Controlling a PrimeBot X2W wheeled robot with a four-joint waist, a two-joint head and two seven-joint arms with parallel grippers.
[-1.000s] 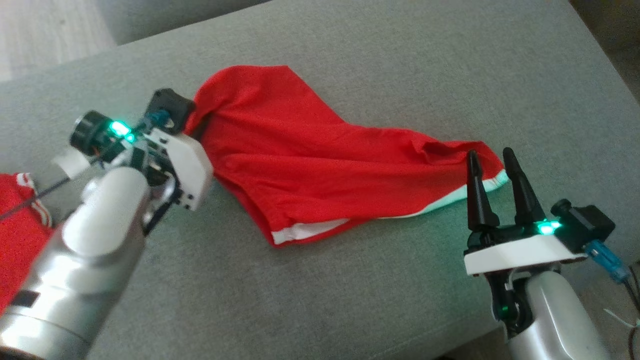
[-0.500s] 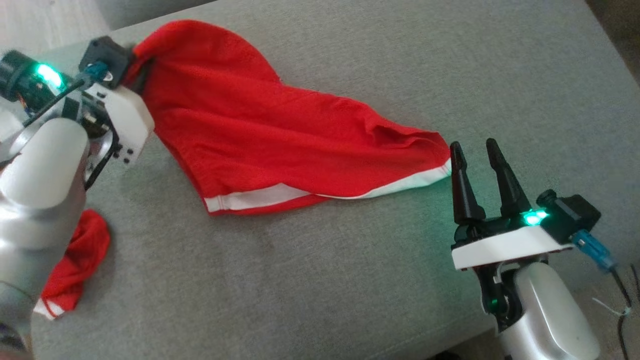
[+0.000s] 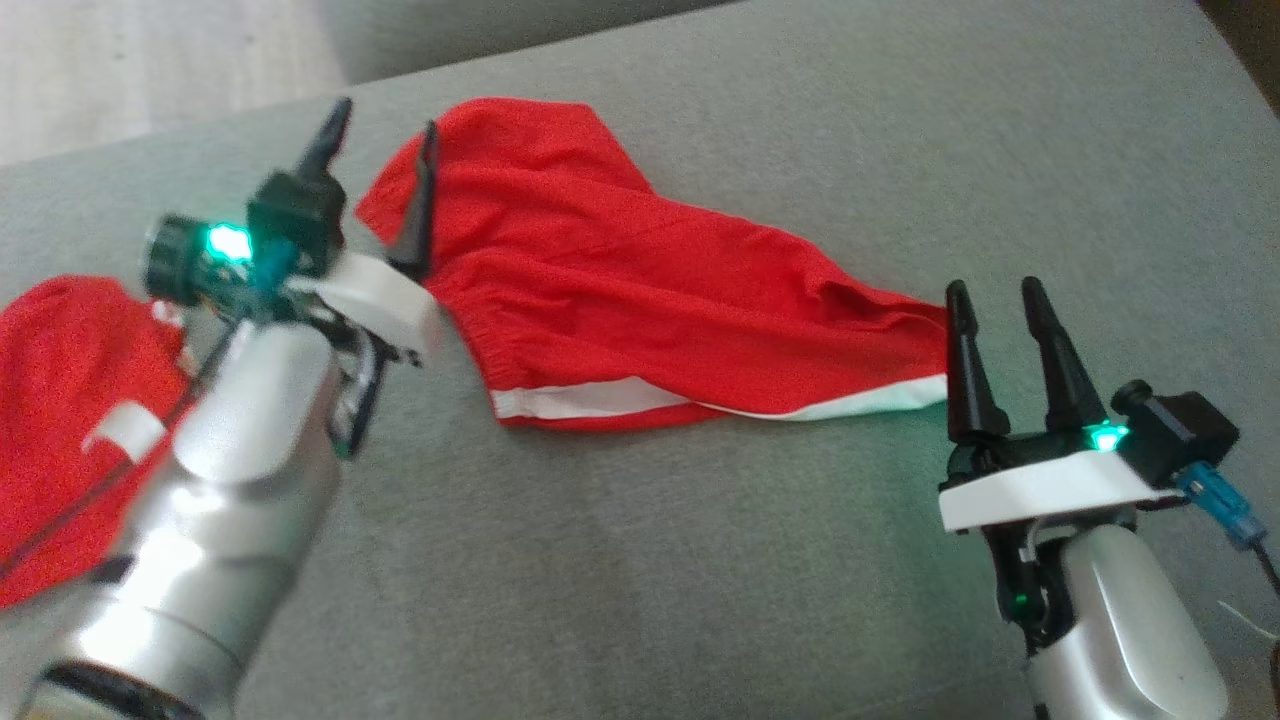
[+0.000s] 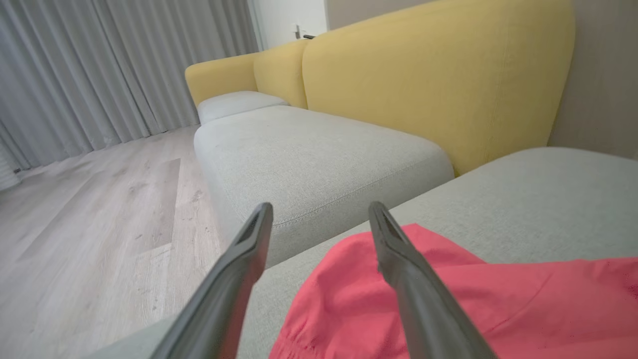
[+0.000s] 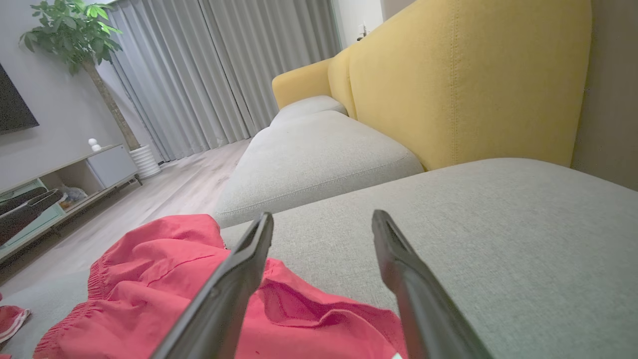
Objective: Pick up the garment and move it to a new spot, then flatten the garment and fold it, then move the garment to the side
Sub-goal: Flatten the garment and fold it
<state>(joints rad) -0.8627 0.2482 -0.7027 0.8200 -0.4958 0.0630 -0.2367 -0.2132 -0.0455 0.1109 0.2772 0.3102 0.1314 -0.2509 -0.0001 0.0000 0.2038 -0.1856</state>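
Since the red shorts (image 3: 650, 300) lie stretched across the grey seat cushion (image 3: 700, 560) with long creases running through the middle, the step in hand is judged to be the flattening. It is best done if the two ends are taken at their corners rather than mid-cloth. The gathered waistband (image 4: 291, 344) should be pinched at its far corner, and the hem end by the white stripe (image 3: 600, 400) should be pinched near the cushion's right side. Both ends are then to be drawn apart evenly and low, so that the creases are pulled out and not shifted. Only one layer should be avoided; both layers must be caught, or the cloth will be twisted. A second red garment (image 3: 60, 400) is seen at the left, well apart, and should not be dragged along.

The left gripper (image 3: 385, 120) is held with its fingers spread wide and nothing gripped. Its forearm is stretched forward from the lower left, one finger over the waistband edge and the other over bare cushion. Contact with the cloth cannot be told. The right gripper (image 3: 994, 288) is likewise parted and empty. It is held upright-forward, its tips just at the hem end, with red cloth seen between and under its fingers in the right wrist view.
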